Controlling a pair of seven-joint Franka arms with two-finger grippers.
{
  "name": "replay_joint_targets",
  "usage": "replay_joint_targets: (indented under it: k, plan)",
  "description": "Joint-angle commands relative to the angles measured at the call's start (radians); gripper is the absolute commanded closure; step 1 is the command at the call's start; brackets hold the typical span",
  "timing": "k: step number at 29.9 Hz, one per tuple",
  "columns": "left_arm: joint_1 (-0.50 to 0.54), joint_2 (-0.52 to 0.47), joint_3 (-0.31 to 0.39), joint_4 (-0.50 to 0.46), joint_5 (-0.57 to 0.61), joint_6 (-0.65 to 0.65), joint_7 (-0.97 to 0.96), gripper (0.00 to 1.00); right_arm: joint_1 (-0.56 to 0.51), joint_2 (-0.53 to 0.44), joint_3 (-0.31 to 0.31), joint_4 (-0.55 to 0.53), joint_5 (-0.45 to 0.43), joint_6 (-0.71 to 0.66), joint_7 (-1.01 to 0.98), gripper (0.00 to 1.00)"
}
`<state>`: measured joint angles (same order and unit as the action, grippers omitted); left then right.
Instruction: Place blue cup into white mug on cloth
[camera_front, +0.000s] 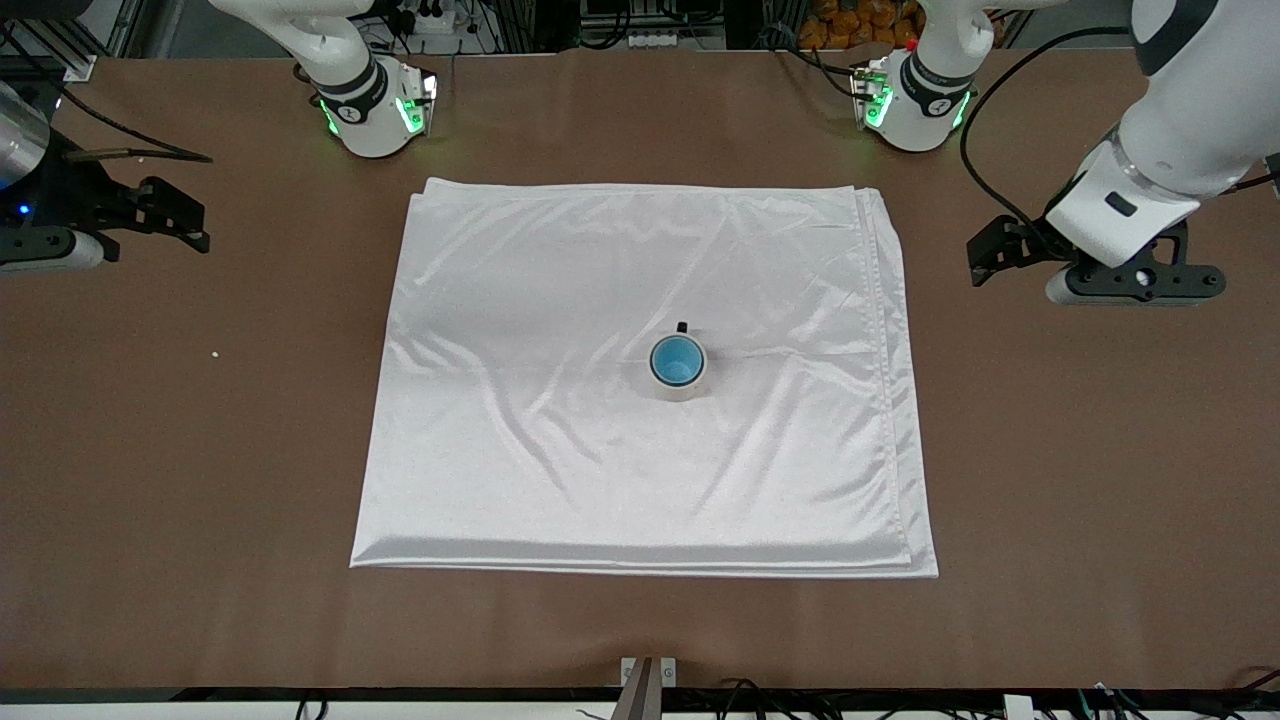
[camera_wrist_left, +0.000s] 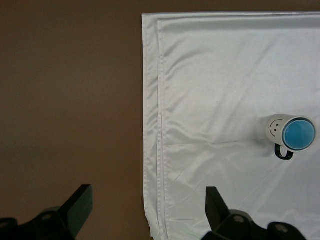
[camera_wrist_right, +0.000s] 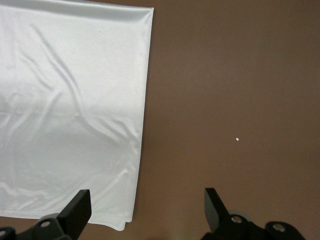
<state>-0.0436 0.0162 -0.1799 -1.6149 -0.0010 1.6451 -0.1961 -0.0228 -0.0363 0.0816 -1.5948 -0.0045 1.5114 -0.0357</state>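
The blue cup (camera_front: 677, 361) sits inside the white mug (camera_front: 679, 385), upright near the middle of the cloth (camera_front: 560, 400). My left gripper (camera_wrist_left: 147, 210) hangs over the cloth's edge at the left arm's end, fingers apart and empty. My right gripper (camera_wrist_right: 147, 212) hovers over bare table (camera_front: 200, 450) just beside the cloth, fingers spread, holding nothing.

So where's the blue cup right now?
In the front view, the blue cup sits inside the white mug, which stands near the middle of the cloth, slightly toward the left arm's end.
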Motion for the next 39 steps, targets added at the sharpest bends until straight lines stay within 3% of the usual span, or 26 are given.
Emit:
replay_joint_targets:
  k: [1, 32, 39]
  plan:
    - [0.024, -0.010, -0.003, 0.056, -0.024, -0.042, 0.027, 0.00, -0.009, 0.009, 0.001, 0.021, -0.015, -0.017, -0.010, 0.00]
    - [0.053, -0.030, 0.000, 0.058, -0.030, -0.057, 0.096, 0.00, -0.034, 0.018, -0.005, 0.018, -0.008, -0.033, -0.033, 0.00]
    - [-0.004, -0.030, 0.066, 0.058, -0.031, -0.062, 0.096, 0.00, -0.032, 0.018, -0.005, 0.018, -0.008, -0.033, -0.033, 0.00]
